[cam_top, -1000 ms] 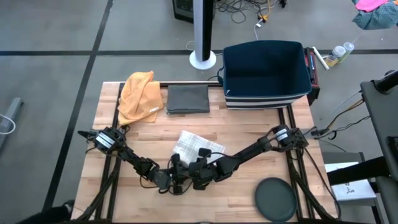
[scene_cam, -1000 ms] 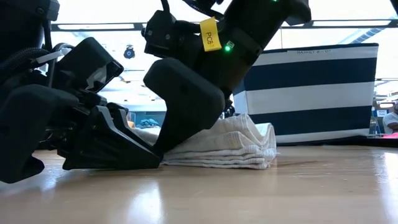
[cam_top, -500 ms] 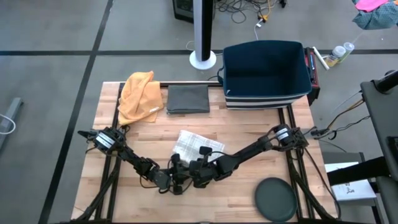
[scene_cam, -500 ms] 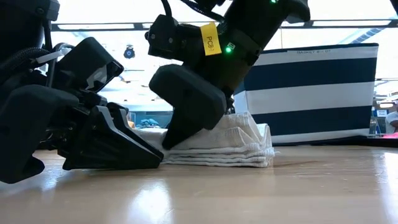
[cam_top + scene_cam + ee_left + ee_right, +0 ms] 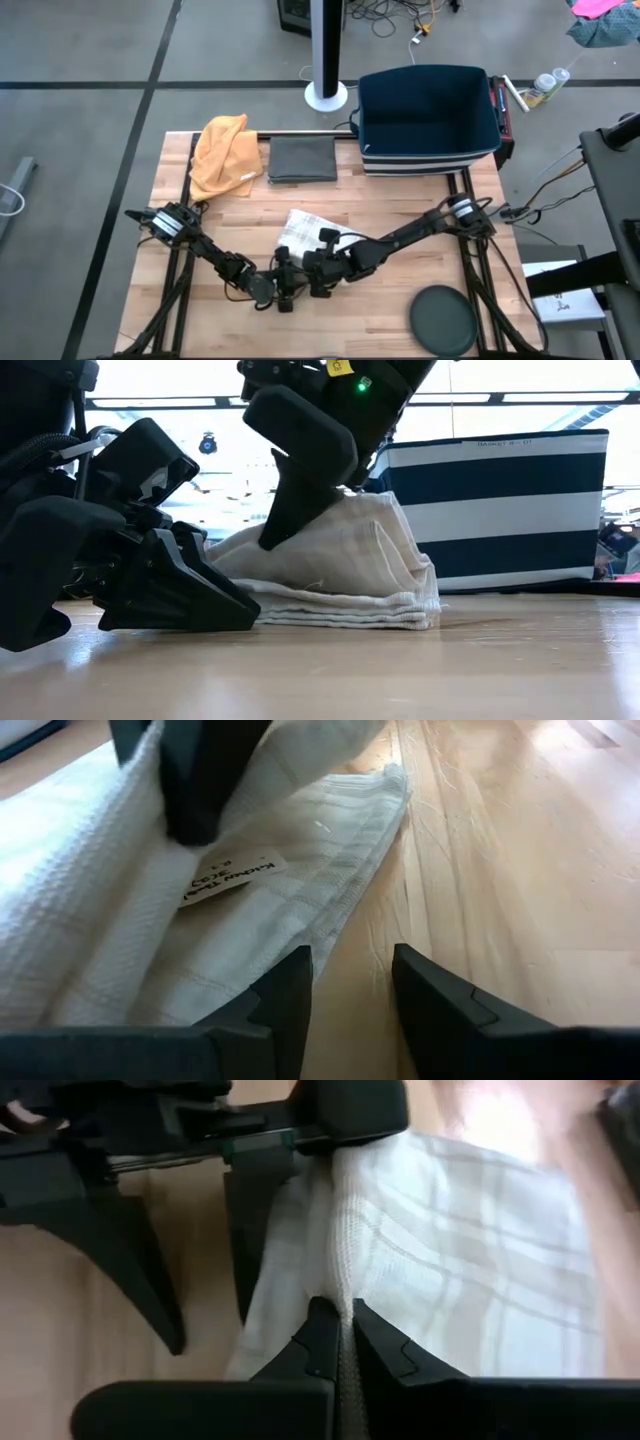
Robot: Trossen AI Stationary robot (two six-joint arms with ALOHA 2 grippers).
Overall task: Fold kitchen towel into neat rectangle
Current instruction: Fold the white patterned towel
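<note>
From above, the white towel (image 5: 312,232) lies mid-surface, partly folded, both tools at its near edge. At surface level, the right tool (image 5: 275,538) is clamped on the top layer and holds it raised, while the left tool (image 5: 245,615), half open and empty, rests beside the stack. The right wrist view confirms the pinch; that fold is not yet laid flat.

Bare tabletop (image 5: 390,305) right of towel (image 5: 305,232)

The kitchen towel (image 5: 310,232) is white waffle-weave cloth with faint grey checks, folded in several layers, lying on the wooden table (image 5: 400,200) in front of the striped bin (image 5: 428,118); its top layer is lifted into a peak, a small label showing
</note>
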